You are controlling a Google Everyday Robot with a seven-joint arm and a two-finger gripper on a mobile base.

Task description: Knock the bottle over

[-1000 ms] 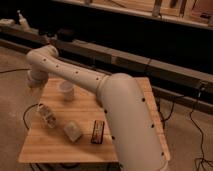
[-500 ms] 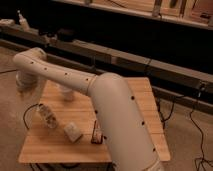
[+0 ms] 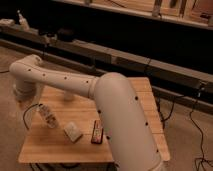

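Observation:
The bottle [image 3: 48, 116] is small and clear with a whitish label. It is on the left part of the wooden table [image 3: 55, 147] and leans with its top toward the upper left. My white arm [image 3: 100, 95] sweeps from the lower right across the table to the far left. The gripper [image 3: 22, 92] hangs at the table's left edge, up and to the left of the bottle and apart from it. The white cup is hidden behind the arm.
A pale blocky object [image 3: 73, 131] and a dark flat object with red [image 3: 96, 132] lie near the table's front. A cable loops at the left edge [image 3: 27, 114]. A far-off white spray bottle [image 3: 20, 18] stands on the back ledge. Cables run on the floor at right.
The arm has swung further left, carrying the gripper past the table's left edge. The cup is now covered by the arm. The bottle stays at the same spot.

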